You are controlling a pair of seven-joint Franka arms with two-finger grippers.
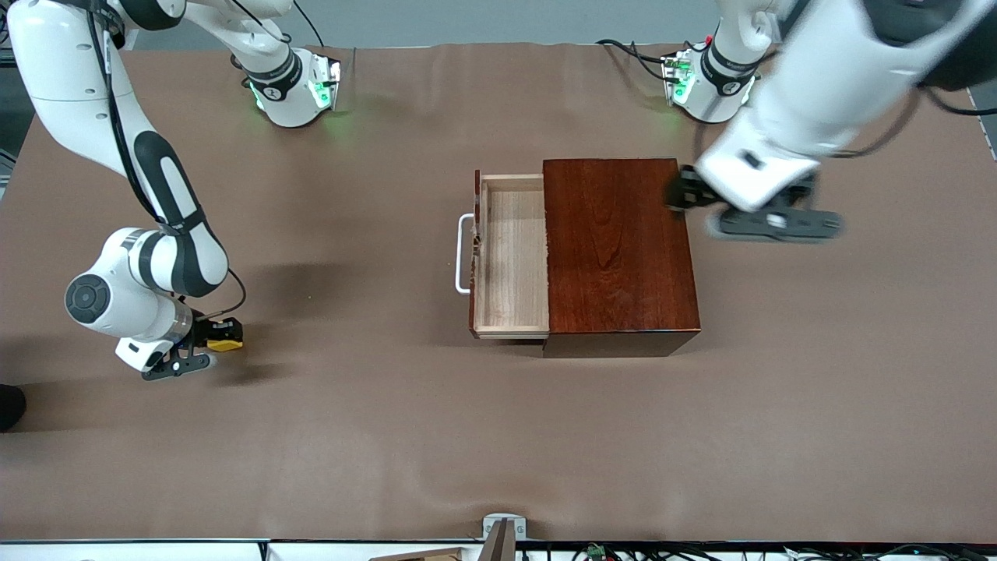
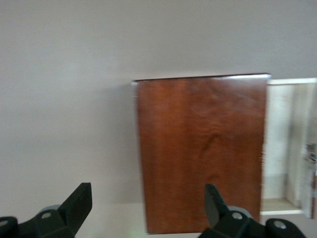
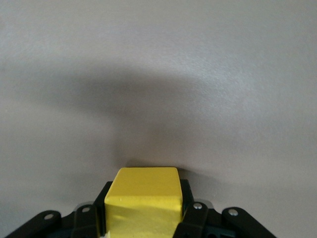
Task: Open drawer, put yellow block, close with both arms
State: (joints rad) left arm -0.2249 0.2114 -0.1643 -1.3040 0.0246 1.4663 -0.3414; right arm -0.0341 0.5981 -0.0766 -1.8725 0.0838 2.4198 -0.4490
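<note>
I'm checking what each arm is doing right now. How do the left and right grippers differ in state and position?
The left gripper is open and holds nothing; the right gripper is shut on the yellow block. The left gripper hangs by the box at the end away from the open drawer; the right gripper is low over bare table toward the right arm's end. Both are black two-finger grippers on white arms.

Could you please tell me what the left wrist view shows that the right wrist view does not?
Only the left wrist view shows the glossy reddish-brown wooden box, its pale wood drawer pulled open, and the left gripper with jaws spread wide, holding nothing. Only the right wrist view shows the small bright yellow block clamped in the right gripper. Both share the plain brown table covering.
</note>
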